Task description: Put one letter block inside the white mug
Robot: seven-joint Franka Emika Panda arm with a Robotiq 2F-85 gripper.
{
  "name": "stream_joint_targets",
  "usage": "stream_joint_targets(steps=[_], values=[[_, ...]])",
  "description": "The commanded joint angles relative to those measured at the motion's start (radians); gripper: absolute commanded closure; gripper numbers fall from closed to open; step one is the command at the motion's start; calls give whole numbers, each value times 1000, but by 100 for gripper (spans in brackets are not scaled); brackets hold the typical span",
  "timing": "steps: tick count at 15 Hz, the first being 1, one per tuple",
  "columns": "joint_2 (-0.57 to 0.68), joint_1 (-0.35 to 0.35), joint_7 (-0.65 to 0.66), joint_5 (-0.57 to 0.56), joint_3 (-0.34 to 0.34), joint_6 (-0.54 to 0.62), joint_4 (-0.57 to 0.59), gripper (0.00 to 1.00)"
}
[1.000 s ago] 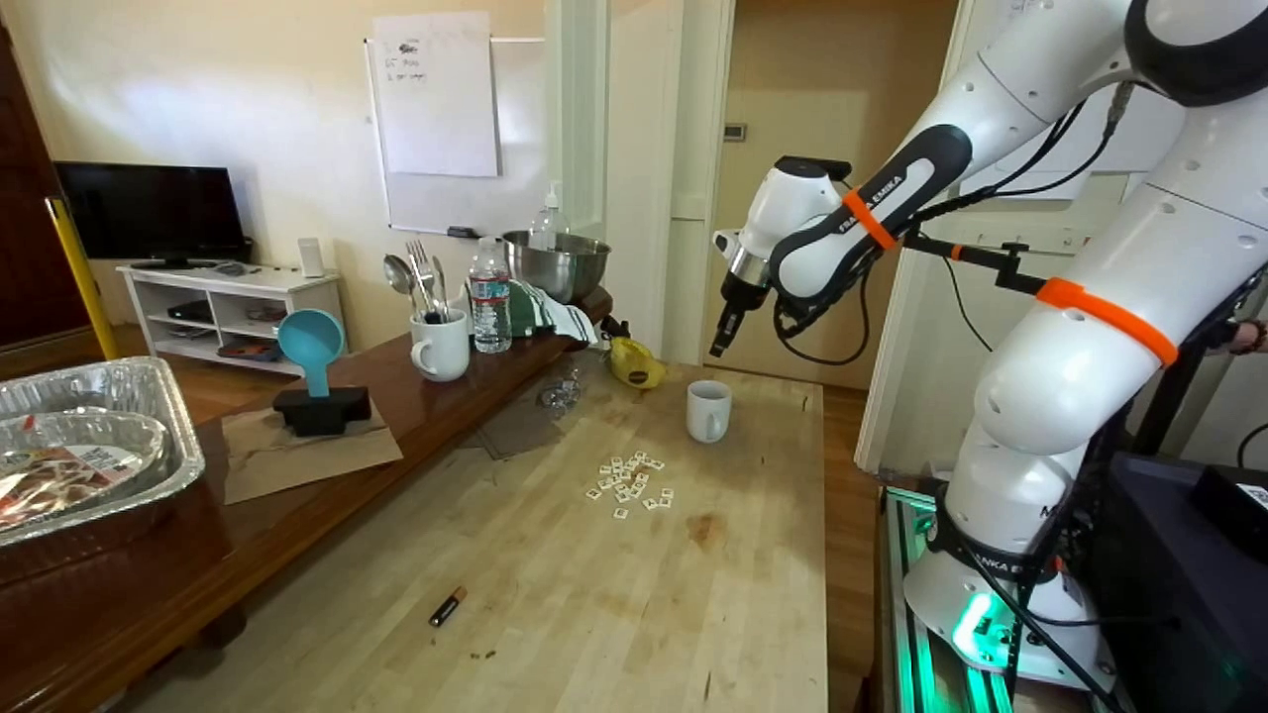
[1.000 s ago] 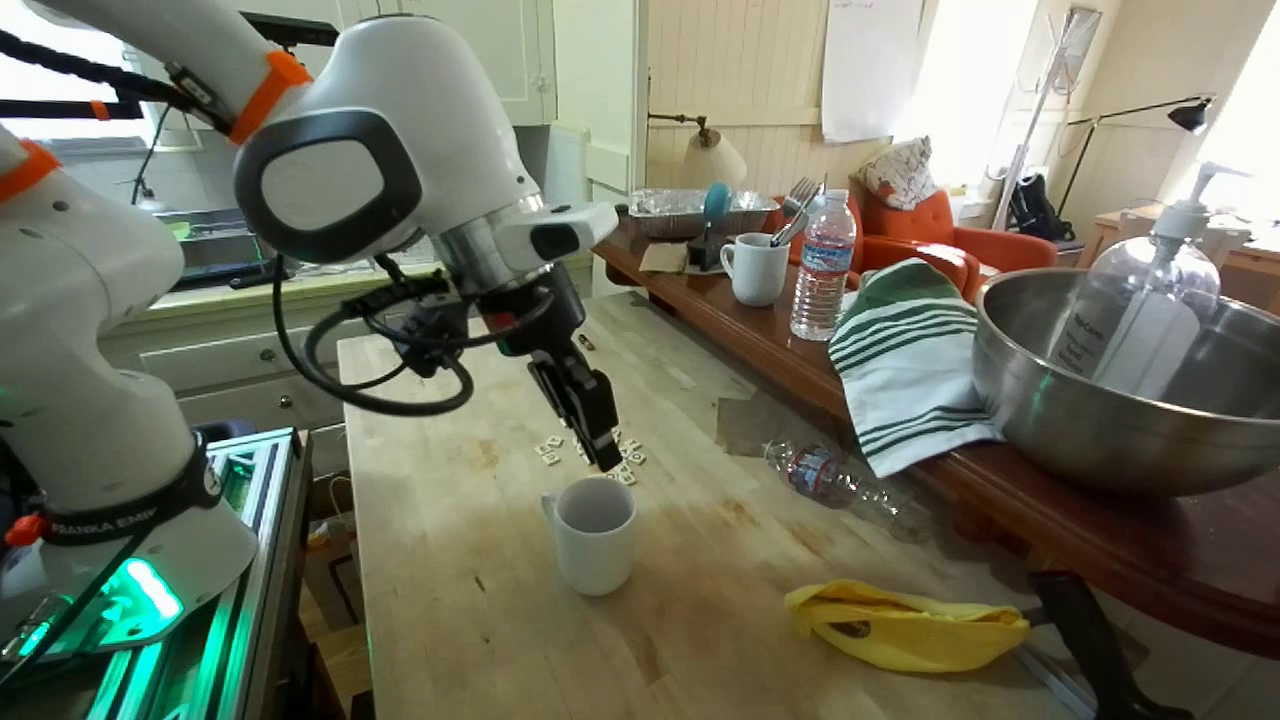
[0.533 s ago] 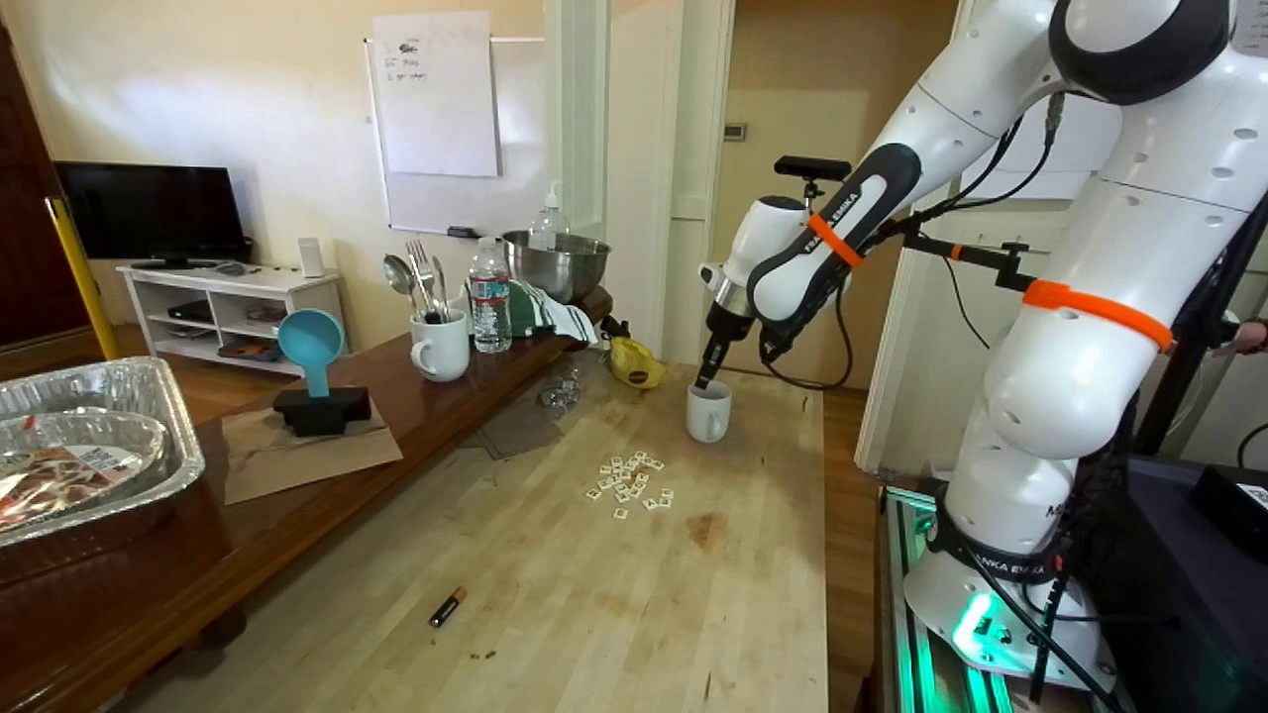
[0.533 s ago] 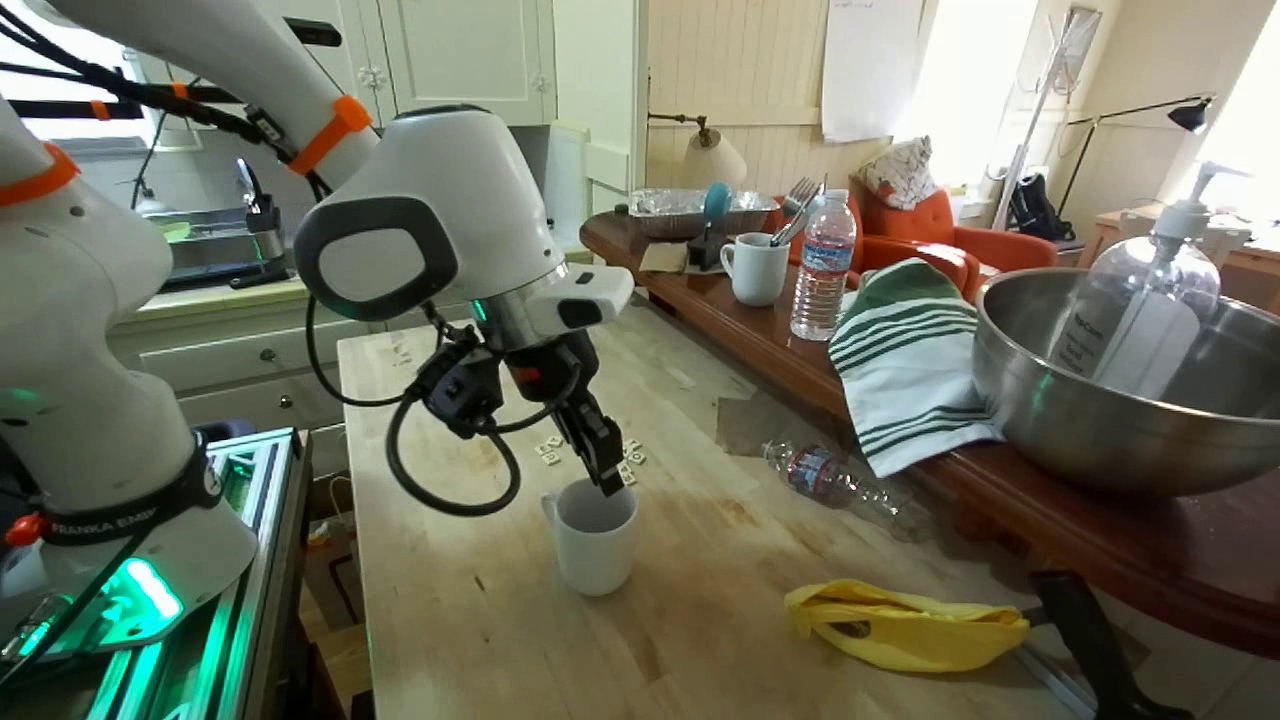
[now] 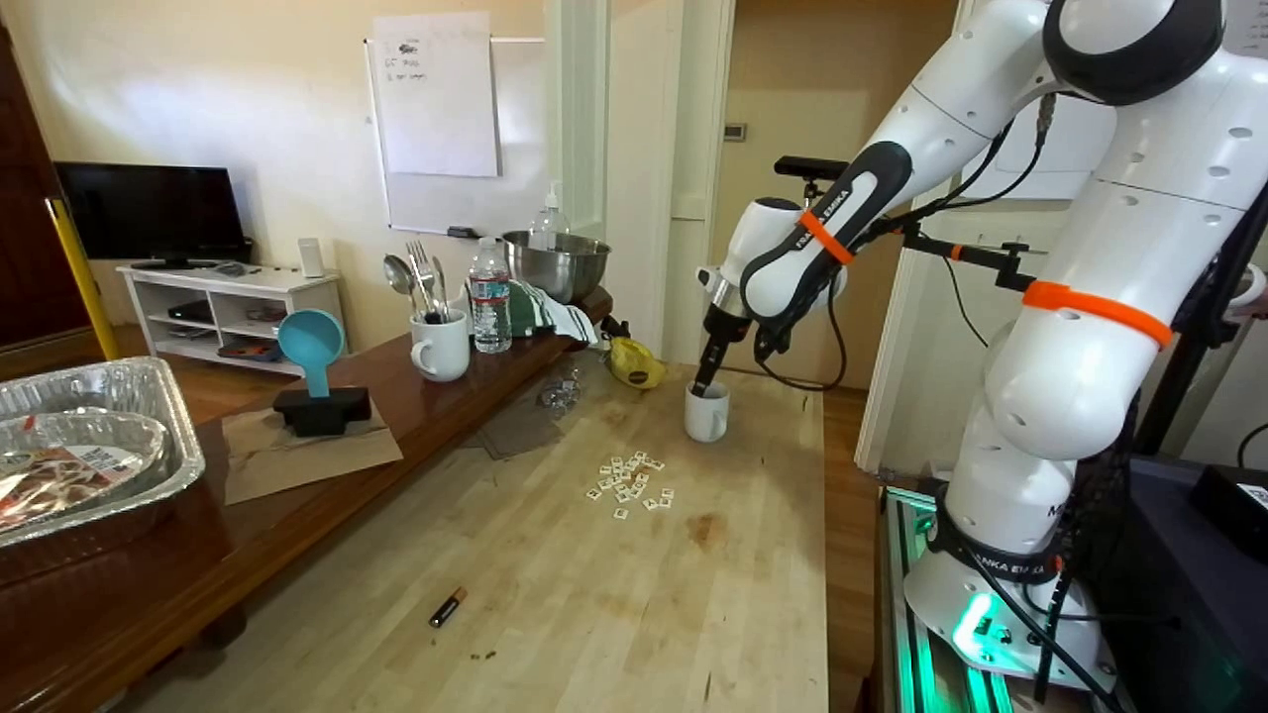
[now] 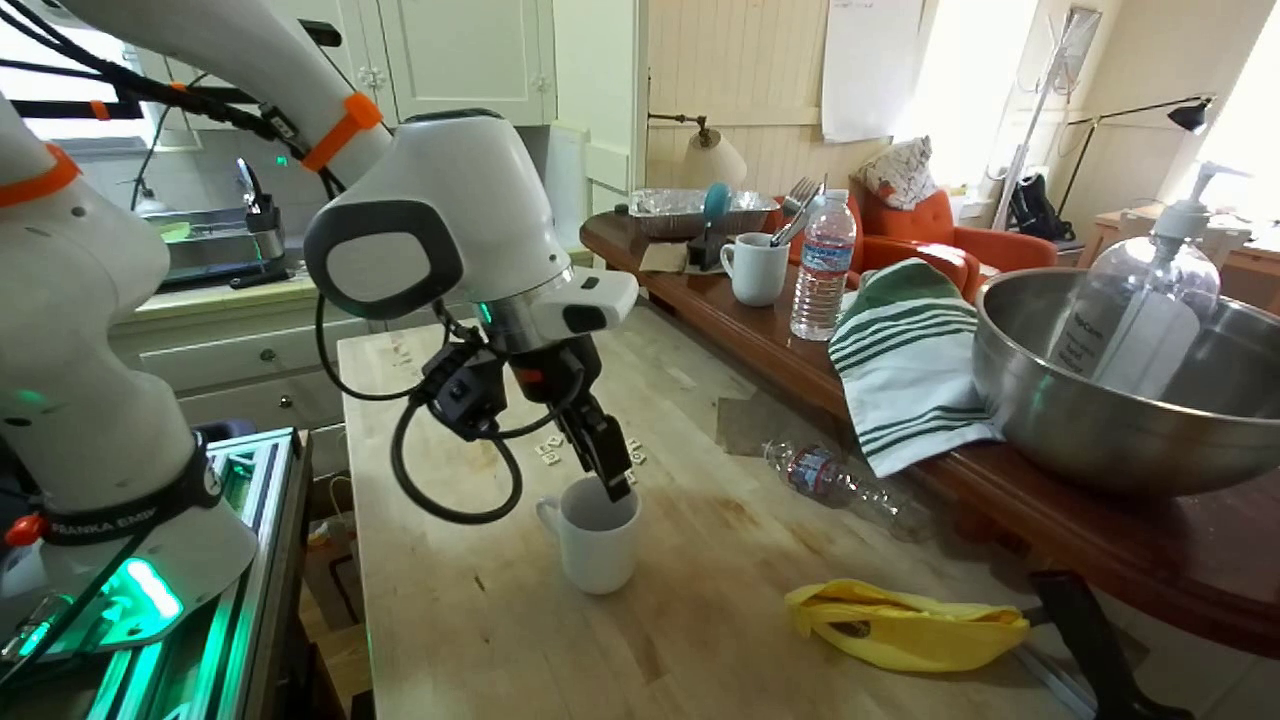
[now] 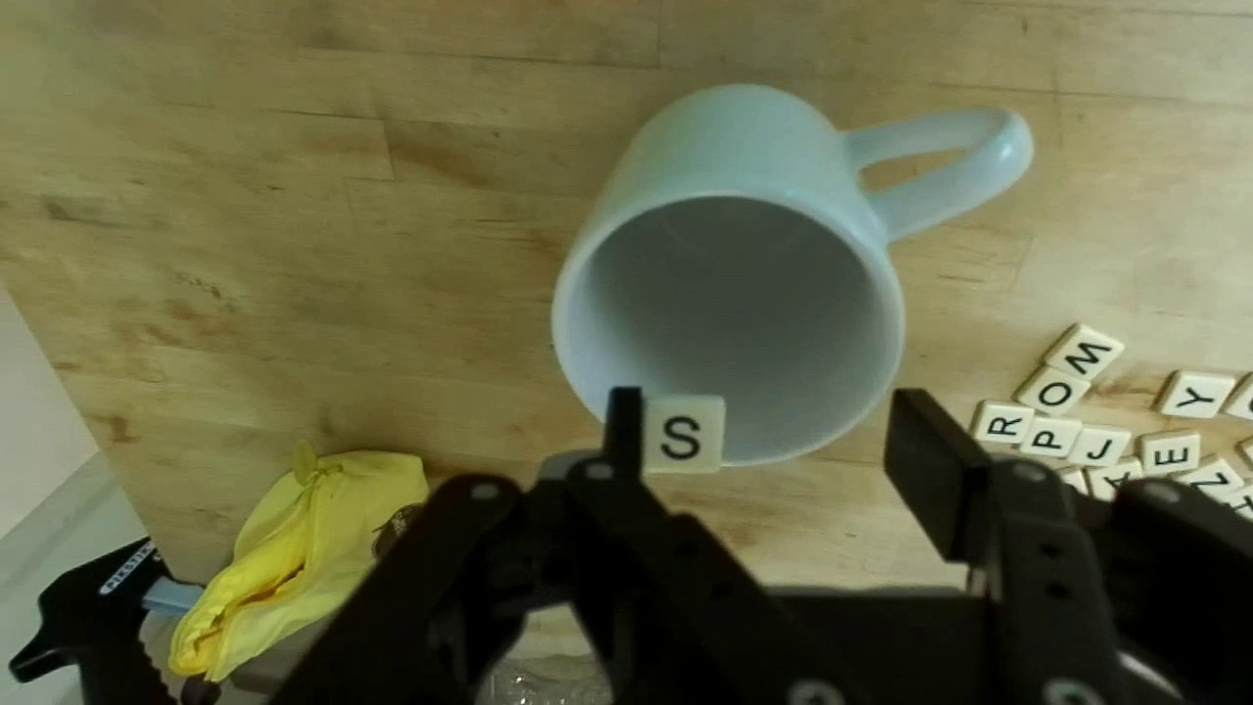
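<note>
The white mug [image 5: 706, 416] stands upright on the table in both exterior views, and its open mouth faces the camera in the wrist view [image 7: 744, 294]. My gripper [image 7: 769, 423] is at the mug's rim, with its tips at or just inside the mouth in both exterior views [image 6: 614, 490]. Its jaws stand wide apart. A letter block marked S [image 7: 683, 434] lies against the inner side of the left finger in the wrist view, with a wide gap to the right finger [image 7: 930, 470]. It overlaps the mug's near rim there; its exact height is unclear.
Several loose letter blocks [image 5: 626, 480] lie on the table near the mug. A yellow bag [image 6: 910, 625] with a black-handled tool [image 6: 1095, 640], a lying plastic bottle [image 6: 840, 485] and a battery [image 5: 448, 606] are also there. A raised wooden ledge [image 5: 535, 376] holds kitchenware.
My gripper has come down from above to the mug's mouth, mostly in the first half second. The mug has shifted very slightly since half a second ago.
</note>
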Motion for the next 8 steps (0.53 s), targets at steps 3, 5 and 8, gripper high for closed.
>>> stream_joint_targets(steps=[3, 5, 8], values=[[-83, -1, 9, 4, 15, -143, 19, 0], [-89, 3, 4, 13, 11, -172, 24, 0], [-98, 19, -13, 37, 1, -174, 25, 0]])
